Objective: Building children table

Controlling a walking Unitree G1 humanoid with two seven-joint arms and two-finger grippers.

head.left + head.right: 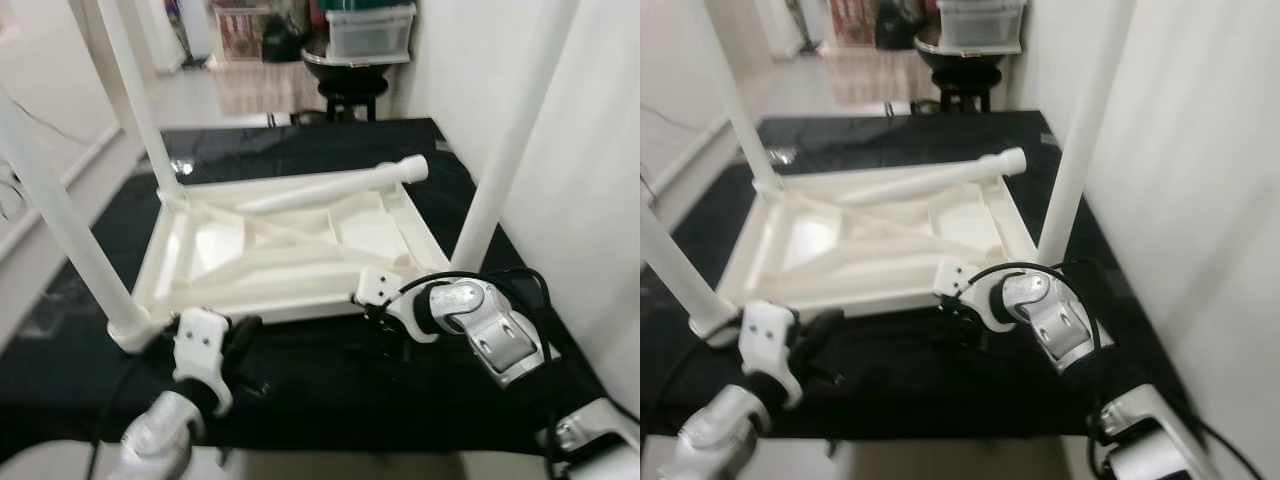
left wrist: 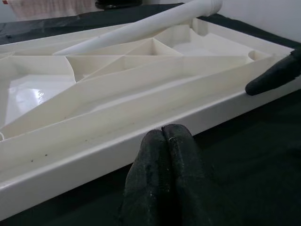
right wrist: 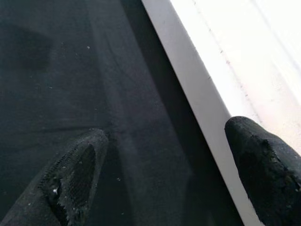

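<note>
Left eye view, mat: a black mat (image 1: pixel 330 380) is spread under everything.
Table: the white table (image 1: pixel 290 250) is laid upside down on it; three legs are fitted upright, one leg (image 1: pixel 340 188) is laid across the frame.
Right gripper (image 3: pixel 162 172): fingers spread, straddling the near rim.
Left gripper (image 2: pixel 163 136): fingers pressed together, just short of that rim.
Wrist views: rim spacing is shown closely.
</note>
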